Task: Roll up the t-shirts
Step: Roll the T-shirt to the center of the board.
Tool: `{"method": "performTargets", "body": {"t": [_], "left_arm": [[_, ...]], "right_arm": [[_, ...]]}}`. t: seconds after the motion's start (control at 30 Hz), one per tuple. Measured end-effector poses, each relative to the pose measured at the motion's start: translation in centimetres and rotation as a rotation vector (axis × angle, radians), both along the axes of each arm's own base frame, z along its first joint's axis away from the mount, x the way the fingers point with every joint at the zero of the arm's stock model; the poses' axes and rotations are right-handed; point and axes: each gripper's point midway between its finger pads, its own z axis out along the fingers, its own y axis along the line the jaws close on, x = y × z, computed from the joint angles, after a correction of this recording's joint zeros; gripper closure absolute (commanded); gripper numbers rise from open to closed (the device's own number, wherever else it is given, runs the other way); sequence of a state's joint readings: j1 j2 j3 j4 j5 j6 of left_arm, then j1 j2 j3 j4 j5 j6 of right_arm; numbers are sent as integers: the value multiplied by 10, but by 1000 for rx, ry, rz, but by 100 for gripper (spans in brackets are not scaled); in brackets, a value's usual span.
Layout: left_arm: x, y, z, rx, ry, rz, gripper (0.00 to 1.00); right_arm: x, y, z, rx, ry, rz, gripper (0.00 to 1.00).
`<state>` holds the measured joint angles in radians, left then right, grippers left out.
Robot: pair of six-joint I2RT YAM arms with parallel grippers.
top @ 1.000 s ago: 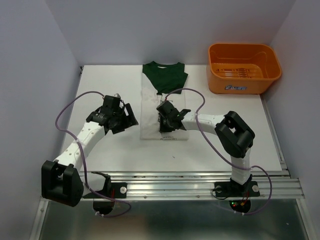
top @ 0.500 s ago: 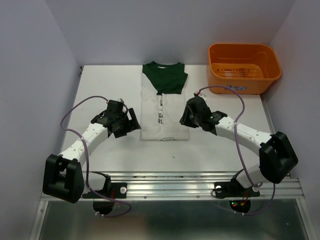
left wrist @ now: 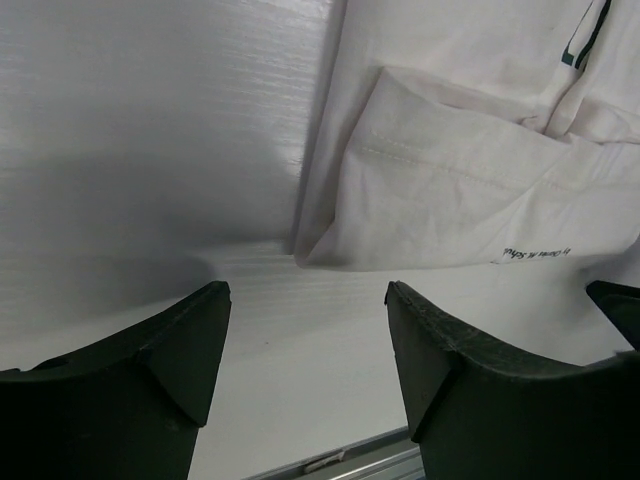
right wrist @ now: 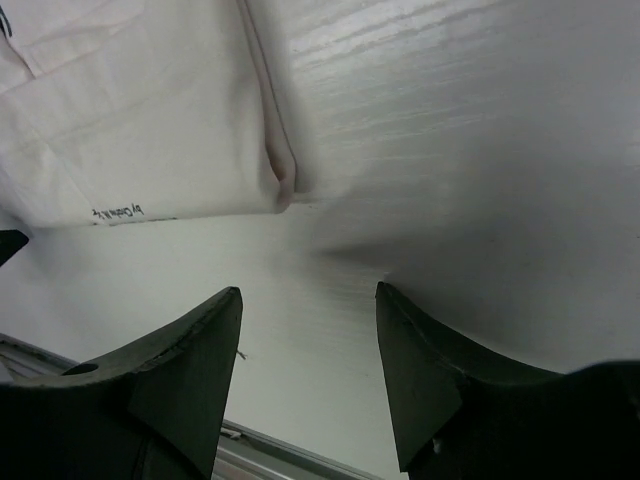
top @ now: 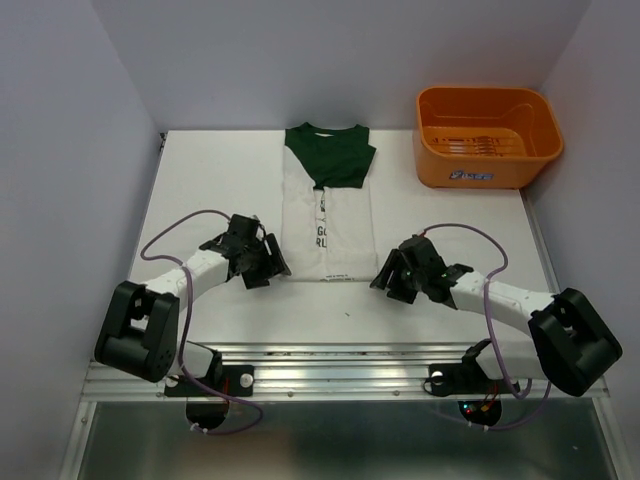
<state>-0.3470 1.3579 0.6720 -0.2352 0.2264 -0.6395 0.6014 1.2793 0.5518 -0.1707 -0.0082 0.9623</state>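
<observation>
The left gripper point(top: 270, 268) and right gripper point(top: 390, 277), jaws apart, have been drawn to the 6 o'clock hem of the t-shirt point(top: 327, 215). Rolling is judged imminent.

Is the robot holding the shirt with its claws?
No, nothing is held. The left gripper and right gripper are open, empty, near the t-shirt bottom corners.

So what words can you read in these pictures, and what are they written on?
"GO" over "RL": dark letters on the white front of the t-shirt, as best the top view shows; the fold may hide more.
By the t-shirt's hem, small dark print, seen in both wrist views: too blurred to read.
On the orange basket, a label: too small to read.
</observation>
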Motion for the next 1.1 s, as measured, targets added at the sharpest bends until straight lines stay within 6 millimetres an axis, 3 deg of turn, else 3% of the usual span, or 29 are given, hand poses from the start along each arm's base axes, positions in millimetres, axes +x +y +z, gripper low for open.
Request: {"method": "performTargets", "body": {"t": [0.07,0.57,0.73,0.87,1.1], "left_arm": [[0,-3,-3,-8,2,1,31],[13,-12,-15,-49,-8,52,60],[16,-14,-20,-51,-5,58,100],[17,-16,-20,-61,-5,56,100],[17,-16,-20,-61,-5,56,100]], "right_arm": [[-5,-1,-6,22,19,-23,38],[9,9,6,109,-17,-82,39],[9,10,6,116,-14,-91,42],[9,10,0,113,5,-102,54],[13,4,-11,89,27,-159,61]]}}
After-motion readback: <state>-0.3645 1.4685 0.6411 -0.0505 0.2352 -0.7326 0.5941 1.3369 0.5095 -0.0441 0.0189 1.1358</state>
